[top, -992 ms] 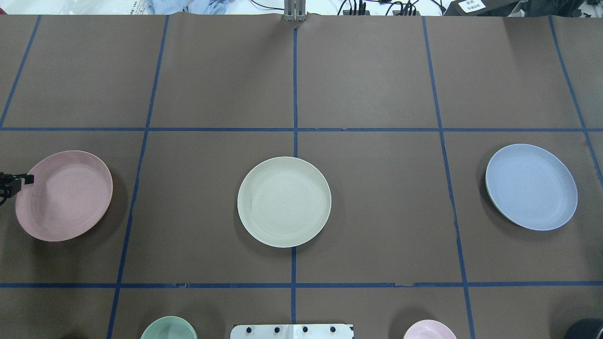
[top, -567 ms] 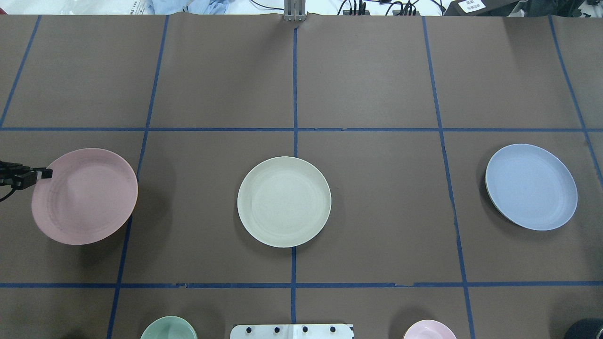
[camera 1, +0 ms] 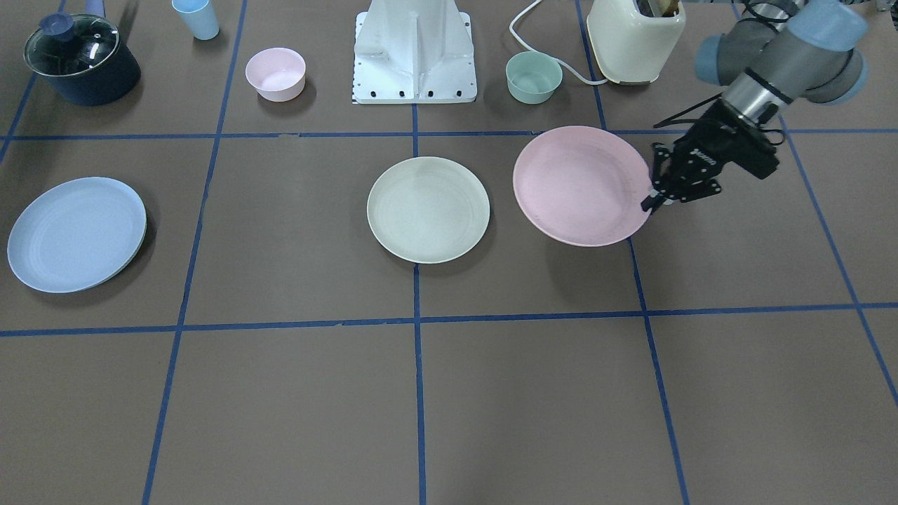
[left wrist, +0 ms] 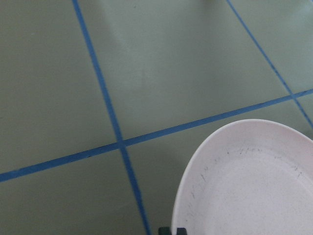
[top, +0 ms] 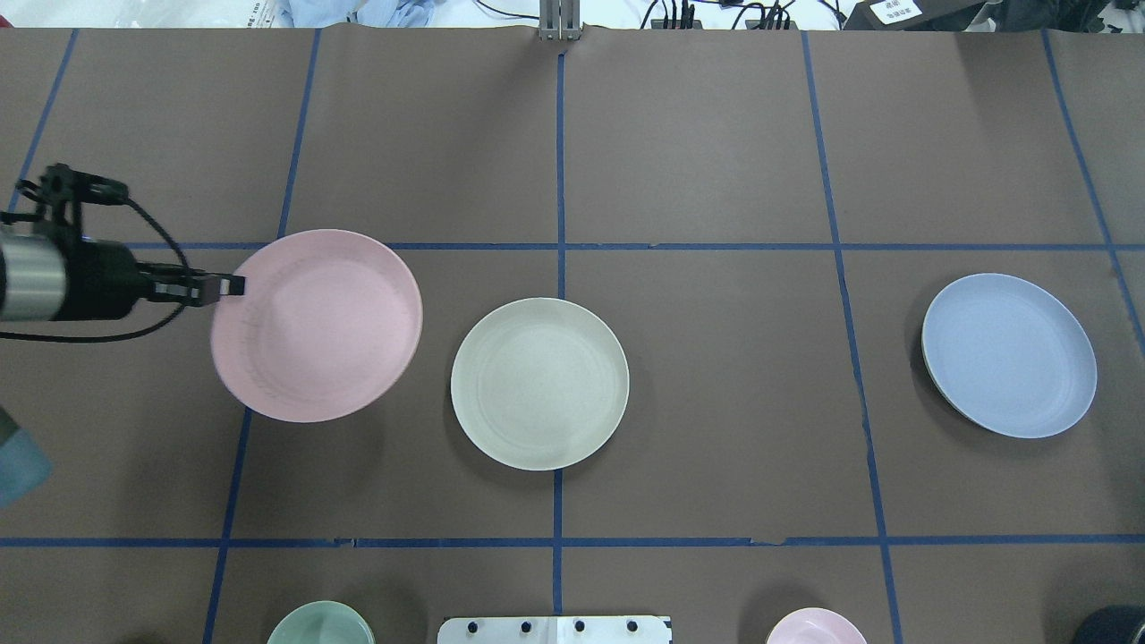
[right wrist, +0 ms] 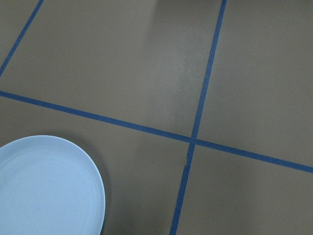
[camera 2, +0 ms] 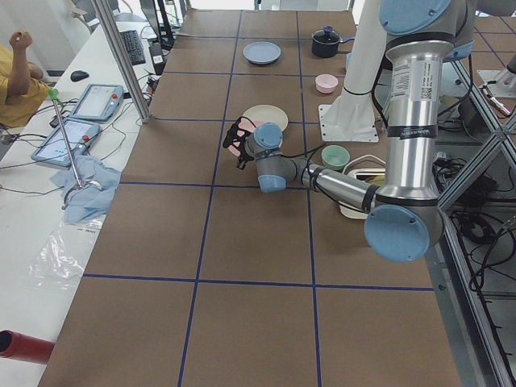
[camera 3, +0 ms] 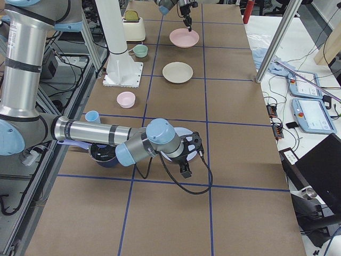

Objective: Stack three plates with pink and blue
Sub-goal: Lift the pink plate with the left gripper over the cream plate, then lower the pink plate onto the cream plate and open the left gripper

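Note:
My left gripper (top: 234, 286) is shut on the left rim of the pale pink plate (top: 318, 326) and holds it tilted above the table, just left of the cream-white plate (top: 539, 383). In the front view the gripper (camera 1: 649, 203) pinches the pink plate (camera 1: 579, 186) beside the cream plate (camera 1: 428, 209). The left wrist view shows the pink plate (left wrist: 244, 186) in the jaws. The light blue plate (top: 1009, 355) lies flat at the far right. My right gripper (camera 3: 184, 169) hangs over the blue plate's far edge; it is open. The right wrist view shows the blue plate (right wrist: 44, 191).
Near the robot base (camera 1: 415, 52) stand a green bowl (camera 1: 534, 77), a small pink bowl (camera 1: 276, 73), a cream toaster (camera 1: 635, 38), a dark lidded pot (camera 1: 81, 59) and a blue cup (camera 1: 196, 17). Blue tape lines cross the brown table.
My left gripper has lifted the pink plate and carried it to the right, from the table's left edge to just beside the cream plate. The other plates have not moved.

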Controlling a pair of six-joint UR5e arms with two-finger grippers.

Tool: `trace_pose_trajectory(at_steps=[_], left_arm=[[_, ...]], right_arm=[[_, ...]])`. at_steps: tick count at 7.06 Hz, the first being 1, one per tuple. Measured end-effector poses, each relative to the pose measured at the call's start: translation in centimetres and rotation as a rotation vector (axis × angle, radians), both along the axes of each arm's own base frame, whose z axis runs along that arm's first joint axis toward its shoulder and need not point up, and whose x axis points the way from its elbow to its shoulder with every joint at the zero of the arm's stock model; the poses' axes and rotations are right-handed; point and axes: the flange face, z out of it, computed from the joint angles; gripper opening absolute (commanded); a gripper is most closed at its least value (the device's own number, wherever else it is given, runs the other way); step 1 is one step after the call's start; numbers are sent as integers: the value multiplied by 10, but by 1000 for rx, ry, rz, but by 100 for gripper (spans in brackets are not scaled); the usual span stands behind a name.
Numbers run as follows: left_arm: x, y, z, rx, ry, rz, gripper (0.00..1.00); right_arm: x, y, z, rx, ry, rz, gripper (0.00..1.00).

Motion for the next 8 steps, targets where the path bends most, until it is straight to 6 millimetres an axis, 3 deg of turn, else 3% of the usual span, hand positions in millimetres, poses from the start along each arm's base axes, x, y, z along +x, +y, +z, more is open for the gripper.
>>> trace_pose_trajectory(at_steps=[2, 3, 4, 5, 8], left_arm=[[130, 19, -63, -79, 26, 6, 0], [172, 24, -80, -99, 33, 9, 0], [196, 28, -90, -111, 39, 14, 0], [205, 30, -95, -115, 42, 17, 0], [201, 28, -94, -107, 39, 14, 0]], right_arm=[[0, 0, 1, -2, -2, 0, 100], [0, 0, 1, -3, -3, -1, 100], [0, 1, 1, -4, -6, -2, 100], [0, 1, 1, -4, -7, -2, 100], [-1, 1, 0, -5, -9, -3, 100]])
